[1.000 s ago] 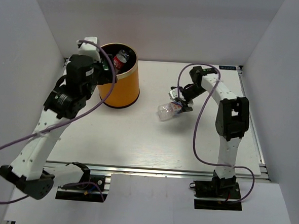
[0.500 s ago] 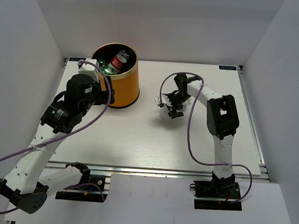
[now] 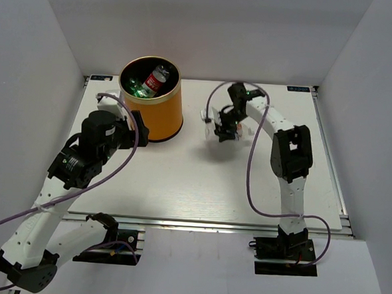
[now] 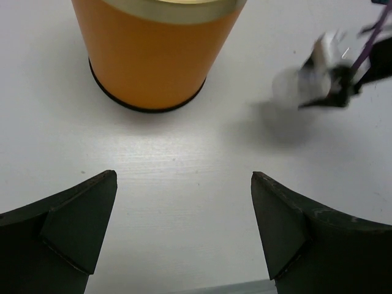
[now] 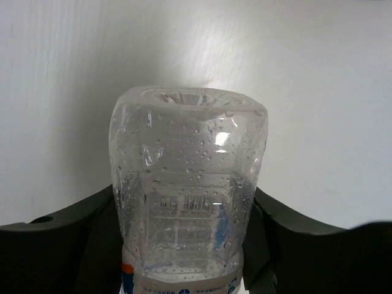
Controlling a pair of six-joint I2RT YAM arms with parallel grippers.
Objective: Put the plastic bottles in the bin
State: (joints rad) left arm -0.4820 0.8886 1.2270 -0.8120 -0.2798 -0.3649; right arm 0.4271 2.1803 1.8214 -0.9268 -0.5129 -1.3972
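Note:
The orange bin [image 3: 159, 111] stands at the back left; a red-labelled bottle [image 3: 157, 79] and a green bottle [image 3: 139, 87] lie inside it. My right gripper [image 3: 220, 127] is shut on a clear bottle with a blue-white label [image 3: 208, 116], held above the table to the right of the bin. In the right wrist view the bottle [image 5: 187, 177] fills the space between my fingers [image 5: 294, 245], base pointing away. My left gripper [image 3: 135, 124] is open and empty just in front of the bin. In the left wrist view the gripper [image 4: 184, 226] faces the bin [image 4: 153, 61].
White walls close in the table [image 3: 181, 179] at the back and on both sides. The right gripper with its bottle shows blurred at the upper right of the left wrist view [image 4: 315, 79]. Purple cables loop off both arms.
My right gripper has carried the clear bottle to the left, nearer the bin. My left arm has drawn back from over the bin to the table in front of it.

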